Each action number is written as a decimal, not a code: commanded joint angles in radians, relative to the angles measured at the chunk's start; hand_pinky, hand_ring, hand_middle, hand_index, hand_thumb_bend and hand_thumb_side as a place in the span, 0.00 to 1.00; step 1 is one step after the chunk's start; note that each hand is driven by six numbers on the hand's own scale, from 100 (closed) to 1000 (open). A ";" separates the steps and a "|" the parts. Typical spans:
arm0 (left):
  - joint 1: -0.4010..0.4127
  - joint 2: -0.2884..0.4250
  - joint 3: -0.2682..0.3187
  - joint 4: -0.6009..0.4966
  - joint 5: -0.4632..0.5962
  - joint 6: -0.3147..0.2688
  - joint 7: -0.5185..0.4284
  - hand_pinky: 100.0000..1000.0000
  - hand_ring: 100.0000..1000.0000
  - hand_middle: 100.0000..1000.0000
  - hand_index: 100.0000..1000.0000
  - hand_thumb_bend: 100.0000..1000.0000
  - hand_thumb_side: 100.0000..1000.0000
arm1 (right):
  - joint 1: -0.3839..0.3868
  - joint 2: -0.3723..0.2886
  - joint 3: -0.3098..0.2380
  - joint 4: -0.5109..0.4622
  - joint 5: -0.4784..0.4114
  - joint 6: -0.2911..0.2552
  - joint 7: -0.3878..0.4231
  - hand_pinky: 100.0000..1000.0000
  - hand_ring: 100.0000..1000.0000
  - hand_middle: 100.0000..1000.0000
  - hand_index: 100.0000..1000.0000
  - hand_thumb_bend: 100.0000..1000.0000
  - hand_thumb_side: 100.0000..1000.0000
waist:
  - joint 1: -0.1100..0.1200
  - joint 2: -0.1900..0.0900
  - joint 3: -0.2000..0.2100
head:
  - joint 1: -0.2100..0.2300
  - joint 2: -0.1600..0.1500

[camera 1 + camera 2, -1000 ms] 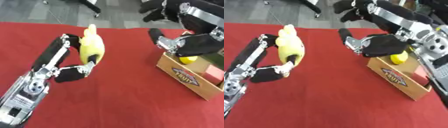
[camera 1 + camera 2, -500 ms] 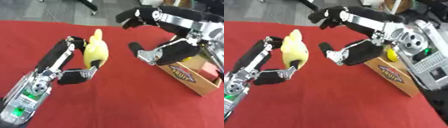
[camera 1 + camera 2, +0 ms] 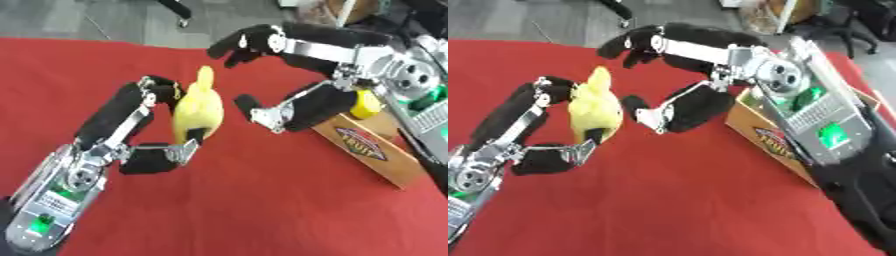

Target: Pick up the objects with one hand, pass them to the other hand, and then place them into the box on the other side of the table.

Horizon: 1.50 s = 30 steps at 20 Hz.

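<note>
Both hands meet over the table: the left hand [image 3: 149, 135] is clamped on the yellow toy [image 3: 198, 112], while the right hand [image 3: 302, 85], spread wide just beside it, should enclose its upper body before the left releases toward the box [image 3: 376, 150].

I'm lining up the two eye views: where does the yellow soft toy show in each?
Left eye view: yellow soft toy left of centre, held in the left hand.
Right eye view: the toy sits further left, at similar height.
Shared landmark: the cardboard box on the red cloth, right of the toy in both views.
</note>
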 commanded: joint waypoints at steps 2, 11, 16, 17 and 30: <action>-0.013 -0.001 -0.011 -0.006 -0.004 -0.024 -0.004 0.60 0.40 0.34 0.42 0.00 0.20 | -0.034 0.017 0.005 0.037 0.051 -0.027 0.032 0.91 0.89 0.91 0.94 0.00 0.14 | 0.002 -0.023 -0.004 | -0.010 0.009; -0.015 -0.012 -0.030 -0.012 0.006 -0.033 0.002 0.61 0.40 0.34 0.42 0.00 0.22 | -0.050 0.062 0.019 0.109 0.147 -0.095 0.065 0.90 0.88 0.90 0.93 0.06 0.07 | 0.002 -0.021 -0.002 | -0.011 0.012; -0.016 -0.013 -0.027 -0.011 0.010 -0.022 0.006 0.60 0.40 0.34 0.42 0.00 0.22 | -0.048 0.071 0.021 0.126 0.145 -0.112 0.076 0.90 0.87 0.88 0.91 0.04 0.08 | 0.000 -0.021 0.001 | 0.000 0.014; -0.015 -0.013 -0.026 -0.010 0.008 -0.020 0.008 0.60 0.40 0.33 0.42 0.00 0.22 | -0.047 0.069 0.018 0.124 0.139 -0.109 0.076 0.90 0.87 0.88 0.91 0.04 0.08 | -0.001 -0.021 0.002 | 0.002 0.015; -0.005 -0.012 -0.024 0.034 -0.045 -0.028 0.048 0.60 0.40 0.33 0.42 0.00 0.20 | -0.043 0.045 -0.023 0.014 0.077 -0.059 0.099 0.90 0.87 0.87 0.91 0.00 0.11 | -0.003 -0.020 -0.002 | 0.008 0.011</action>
